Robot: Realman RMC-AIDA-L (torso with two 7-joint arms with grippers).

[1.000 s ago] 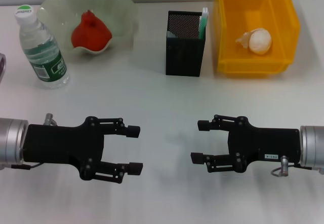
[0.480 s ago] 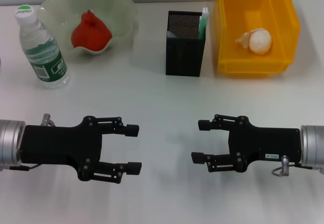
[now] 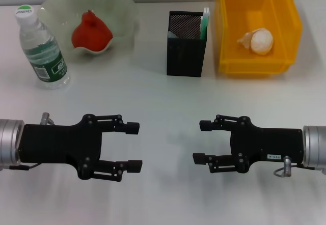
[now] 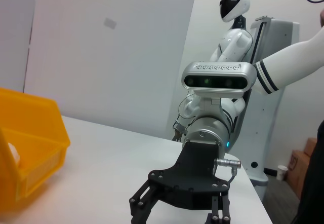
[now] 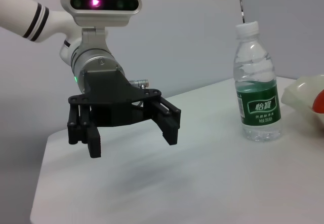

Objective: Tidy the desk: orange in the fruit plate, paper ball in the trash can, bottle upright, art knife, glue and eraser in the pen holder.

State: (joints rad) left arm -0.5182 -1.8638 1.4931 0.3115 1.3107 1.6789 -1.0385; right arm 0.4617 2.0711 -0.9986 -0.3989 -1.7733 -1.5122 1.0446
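White desk [image 3: 153, 97], orange [image 3: 90, 33] in fruit plate [image 3: 122, 11]

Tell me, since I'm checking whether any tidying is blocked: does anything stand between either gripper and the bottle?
Nothing visible does. The bottle stands upright, apart from the fruit plate, with bare desk between it and the open left gripper. The open right gripper also hovers over bare desk.

Left gripper [image 3: 133, 147] nearly still (fingers spread).
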